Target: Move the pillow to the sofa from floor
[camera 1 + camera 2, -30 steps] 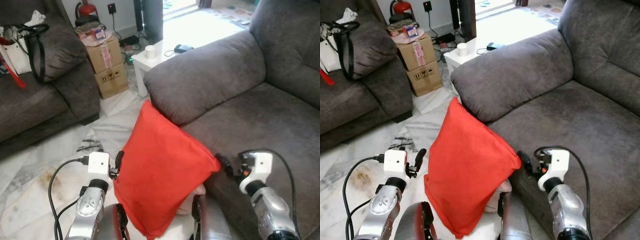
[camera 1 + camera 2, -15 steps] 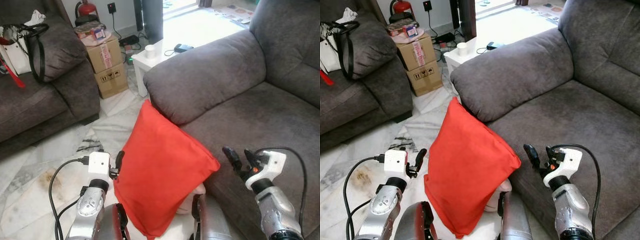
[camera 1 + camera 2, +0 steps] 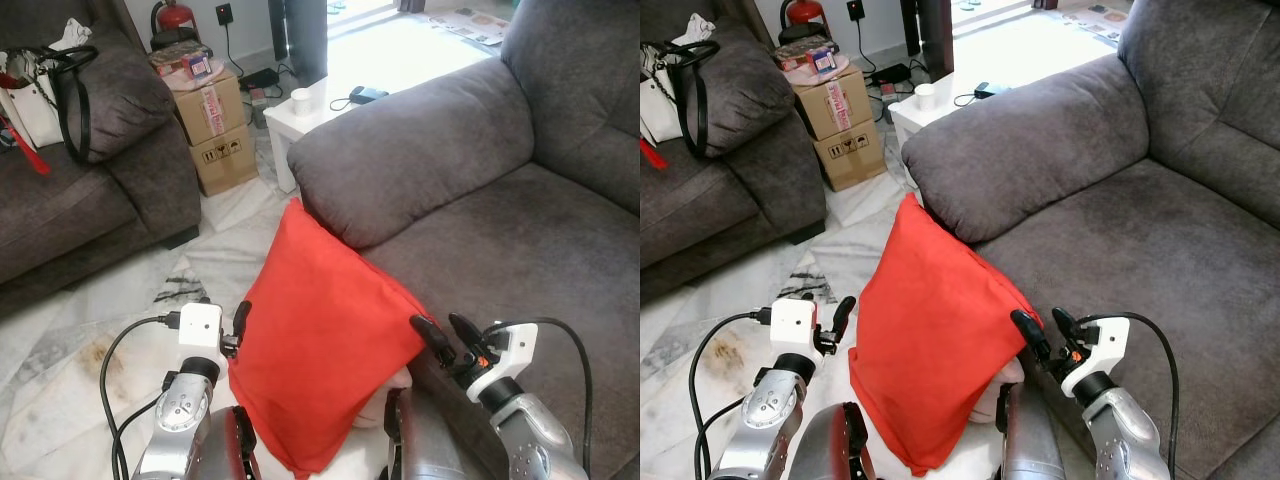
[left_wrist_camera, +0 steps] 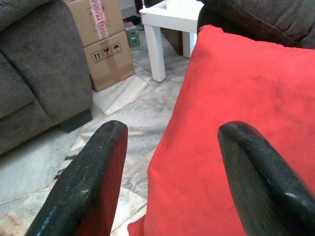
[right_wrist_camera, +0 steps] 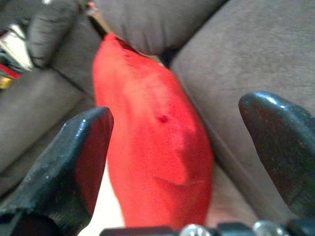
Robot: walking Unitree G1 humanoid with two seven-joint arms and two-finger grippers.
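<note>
A red pillow (image 3: 320, 345) stands on edge on the marble floor (image 3: 70, 330), leaning against the front of the grey sofa (image 3: 500, 220). Its top corner rests below the sofa's armrest (image 3: 410, 150). My left gripper (image 3: 240, 318) is open at the pillow's left edge, with the red pillow (image 4: 236, 98) between its fingers. My right gripper (image 3: 445, 335) is open at the pillow's right corner, beside the sofa seat. In the right wrist view the pillow (image 5: 157, 142) sits between the two spread fingers.
A second grey sofa (image 3: 90, 190) with a black and white bag (image 3: 45, 90) stands at the left. Stacked cardboard boxes (image 3: 215, 125) and a white side table (image 3: 320, 105) with a cup (image 3: 300, 102) are behind the pillow.
My right gripper swung out to the right, then came back left and lower, so its fingertips now sit at the pillow's right corner. The left gripper and pillow stayed put.
</note>
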